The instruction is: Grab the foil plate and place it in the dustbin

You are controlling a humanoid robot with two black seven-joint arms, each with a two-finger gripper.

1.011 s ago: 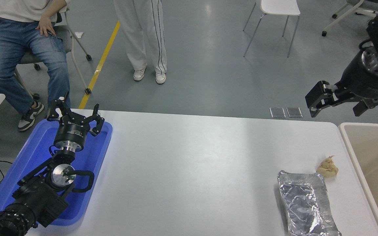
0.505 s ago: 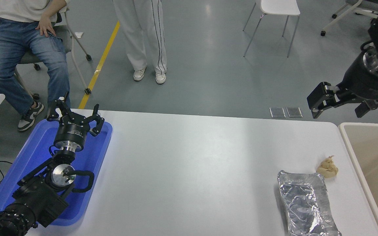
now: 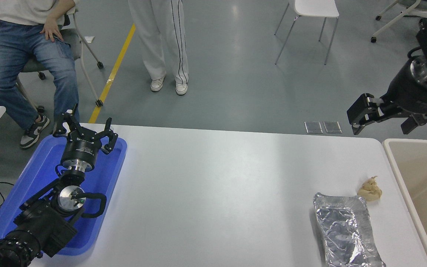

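Observation:
The foil plate (image 3: 347, 231) lies on the white table (image 3: 217, 185) near its front right corner, shiny and wrinkled, with its near end cut off by the picture's bottom edge. The dustbin (image 3: 397, 168), a big beige bin with a pale rim, stands off the table's right edge. My right gripper (image 3: 380, 127) hangs open high above the table's far right corner, well away from the plate, with nothing between its fingers. My left gripper (image 3: 85, 128) stays parked open over the blue tray at the lower left.
A small beige lumpy wad (image 3: 370, 190) lies just beyond the plate's far right corner. The shallow blue tray (image 3: 111, 167) sits at the table's left. A seated person (image 3: 24, 55) and a standing person (image 3: 161, 40) are beyond the far edge, with a white chair (image 3: 310, 15).
My right gripper has drifted slightly to the right. The plate, the wad and the left arm have not moved.

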